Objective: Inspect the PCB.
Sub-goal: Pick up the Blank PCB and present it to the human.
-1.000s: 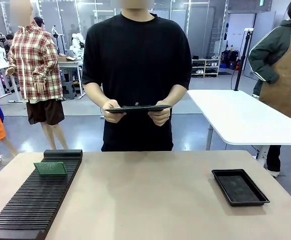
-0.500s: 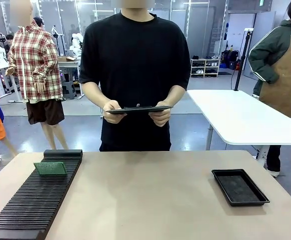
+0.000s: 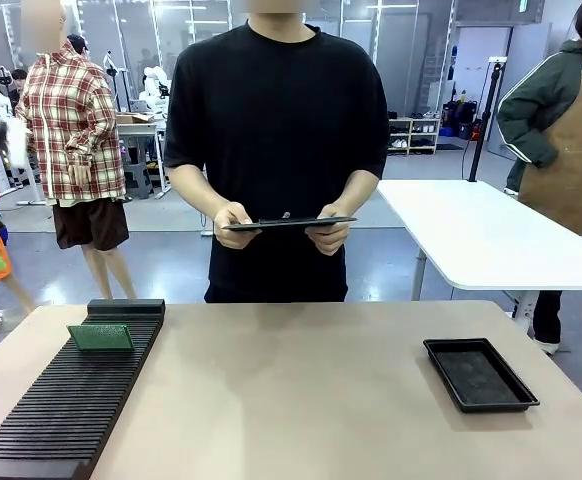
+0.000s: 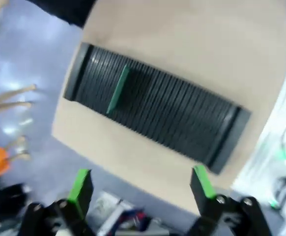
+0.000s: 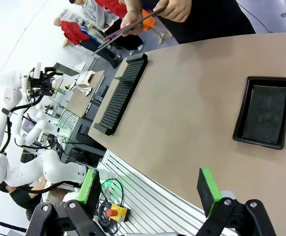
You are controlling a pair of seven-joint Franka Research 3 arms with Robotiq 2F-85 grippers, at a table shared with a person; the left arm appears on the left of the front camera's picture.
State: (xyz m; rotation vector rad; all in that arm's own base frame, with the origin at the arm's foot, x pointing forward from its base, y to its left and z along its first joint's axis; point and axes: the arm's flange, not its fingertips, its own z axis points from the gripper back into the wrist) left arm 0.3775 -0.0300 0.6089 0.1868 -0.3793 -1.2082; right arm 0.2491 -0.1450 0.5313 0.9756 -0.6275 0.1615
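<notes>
pcb [image 3: 100,337]: green board, standing on its long edge in a slot nr the far end of the rack, mid-left of front frame.
pcb, left wrist view: thin green sliver [image 4: 117,90] seen edge-on, upper left of frame, sat in the slots; pic's blurry.
rack [image 3: 71,400]: long black slotted thing, runs from the lower-left corner up toward the person, on the table's left side.
left gripper [image 4: 141,183]: bottom of its own view, fingers spread wide, green pads [image 4: 80,184] well apart, gripping nothing; hangs high off to the rack's left, out by the table's left edge, well clear of the pcb.
right gripper [image 5: 148,188]: bottom of its own view, fingers spread wide too, gripping nothing, up above the table's near edge.
tray [image 3: 479,374]: shallow black rect, lower right of front frame, well apart from the rack; right wrist view has it at frame right [image 5: 262,112].
table [image 3: 301,400]: tan top, lower half of front frame.
person [image 3: 276,130]: black tee, standing at the far side, centre frame.
clipboard [image 3: 289,223]: dark, held about level, seen edge-on, centre of frame.
person's right hand [image 3: 233,222]: grips the clipboard's frame-left end.
person's left hand [image 3: 331,232]: grips its frame-right end.
</notes>
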